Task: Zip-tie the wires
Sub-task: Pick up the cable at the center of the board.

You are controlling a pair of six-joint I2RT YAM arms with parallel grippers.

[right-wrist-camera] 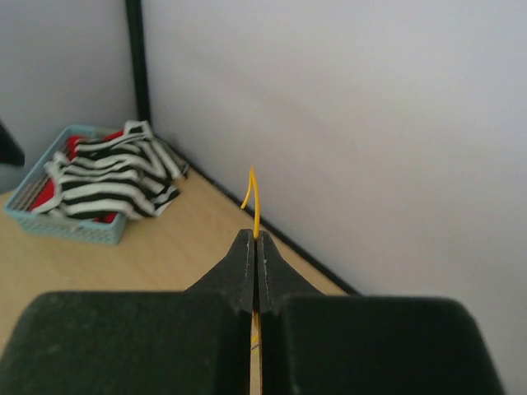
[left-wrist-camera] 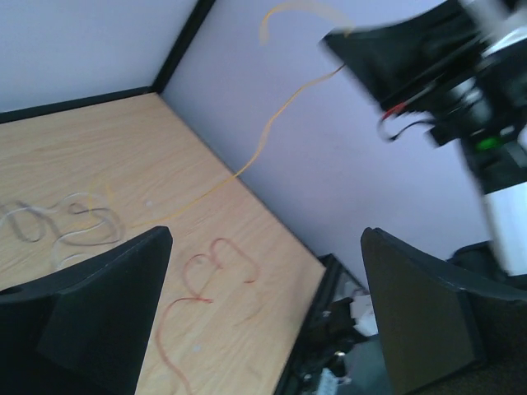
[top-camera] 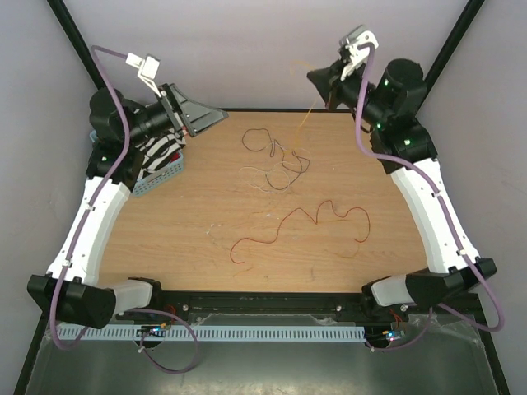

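Right gripper (right-wrist-camera: 256,247) pinches the orange wire (right-wrist-camera: 256,207) near its end, above the far right corner of the table (top-camera: 206,247). Left gripper (left-wrist-camera: 268,239): spread, empty. Wire likely light and limp; support it mid-span.

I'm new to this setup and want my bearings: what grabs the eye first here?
The right gripper, high at the table's far right corner, is shut on an orange wire that trails down to the tabletop. Opposite, the left gripper hangs wide open at the far left, near a blue basket holding striped cloth. A long red wire squiggles loose across the middle of the table.
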